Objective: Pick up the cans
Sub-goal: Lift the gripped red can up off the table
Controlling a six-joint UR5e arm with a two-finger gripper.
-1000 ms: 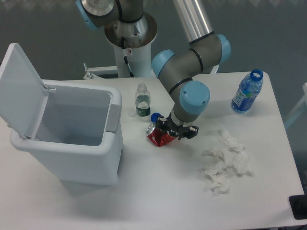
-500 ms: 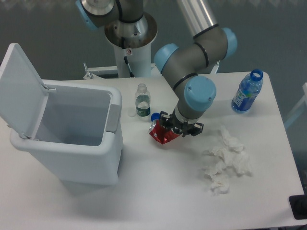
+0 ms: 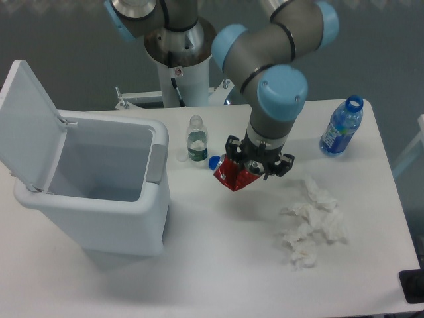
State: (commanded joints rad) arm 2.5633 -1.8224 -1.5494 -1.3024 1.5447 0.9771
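Note:
The crushed red can (image 3: 236, 176) hangs above the table near its middle, tilted, held in my gripper (image 3: 246, 171), which is shut on it from above. The arm's blue-capped wrist hides the can's upper part. A faint shadow under the can shows it is off the surface.
An open white bin (image 3: 99, 189) with its lid up stands at the left. A small clear bottle (image 3: 196, 140) and a blue cap (image 3: 213, 161) sit just left of the can. A blue water bottle (image 3: 341, 127) stands at the far right. Crumpled tissues (image 3: 311, 220) lie right of centre.
My gripper has risen with the red can, lifting it off the table and carrying it slightly to the right. The other objects have not moved.

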